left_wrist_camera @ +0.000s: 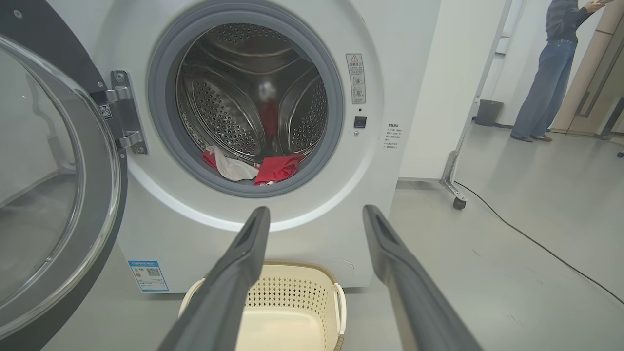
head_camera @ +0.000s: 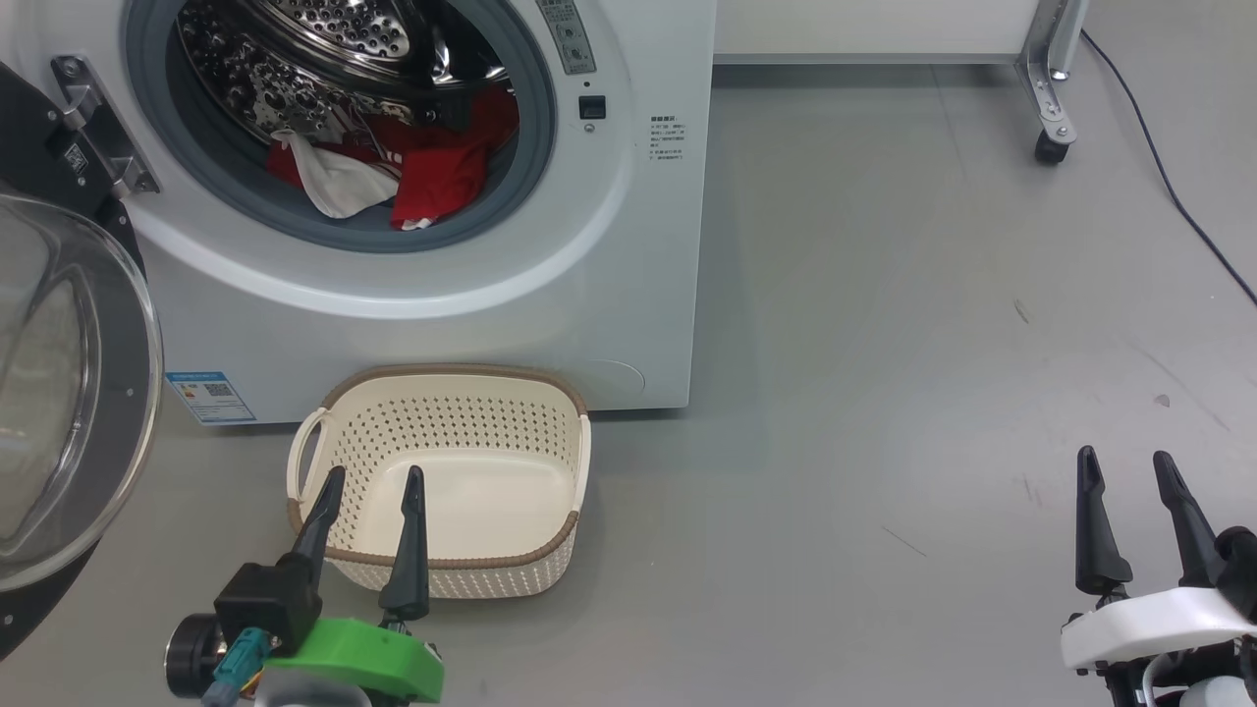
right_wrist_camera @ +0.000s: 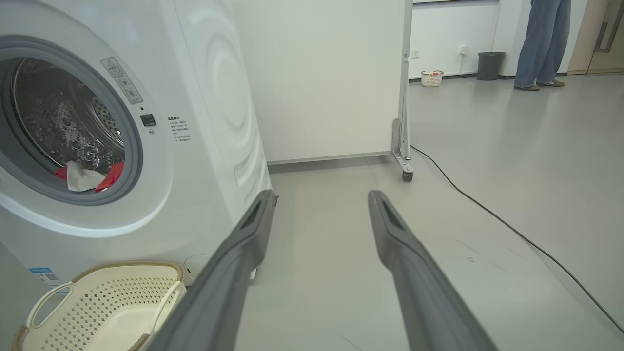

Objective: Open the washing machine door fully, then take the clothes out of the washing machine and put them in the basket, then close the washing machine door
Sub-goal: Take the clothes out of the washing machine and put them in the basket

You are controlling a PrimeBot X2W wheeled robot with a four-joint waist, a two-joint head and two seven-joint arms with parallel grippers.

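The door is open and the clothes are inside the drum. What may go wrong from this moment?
1. The washing machine door hangs open close on the left of the left gripper, so the arm may knock it while reaching in.
2. The clothes lie tangled together; one may catch on the grey seal or drop beside the small basket.

The big white front-loading washing machine (head_camera: 648,295) has a smooth, glossy shell, a matt grey rubber seal (head_camera: 535,187) and a shiny perforated steel drum (head_camera: 324,39) holding soft red-and-white cloth clothes (head_camera: 432,177), while its large round door (head_camera: 59,393) is clear glass set in a glossy black rim. The small cream perforated basket (head_camera: 471,422) is smooth plastic with a brown woven-look rim. The grey floor (head_camera: 884,344) is smooth with a dull sheen, and the left tool (head_camera: 375,473) and right tool (head_camera: 1124,455) look matt and dark.
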